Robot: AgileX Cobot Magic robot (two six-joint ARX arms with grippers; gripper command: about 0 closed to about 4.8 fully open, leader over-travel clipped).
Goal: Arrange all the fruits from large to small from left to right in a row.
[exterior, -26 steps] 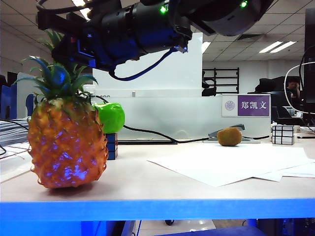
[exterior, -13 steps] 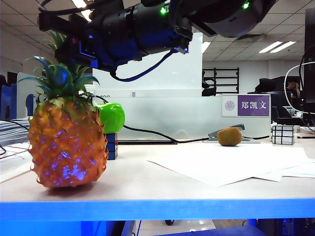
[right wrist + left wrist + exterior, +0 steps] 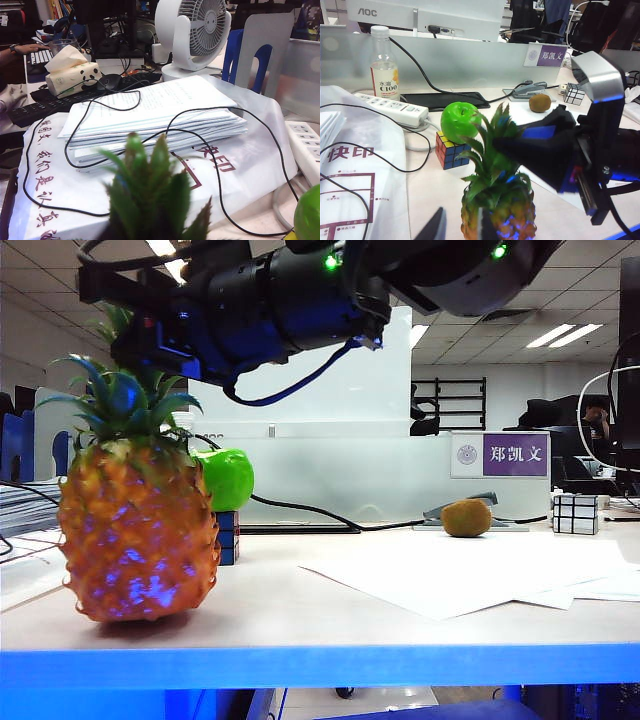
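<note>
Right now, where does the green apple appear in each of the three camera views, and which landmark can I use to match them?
Exterior view: green apple at middle left, behind the pineapple, on top of the puzzle cube.
Left wrist view: near the centre, resting on the cube, beyond the pineapple's crown.
Right wrist view: only a green sliver at the lower right corner.
Shared landmark: the pineapple's green crown.
</note>
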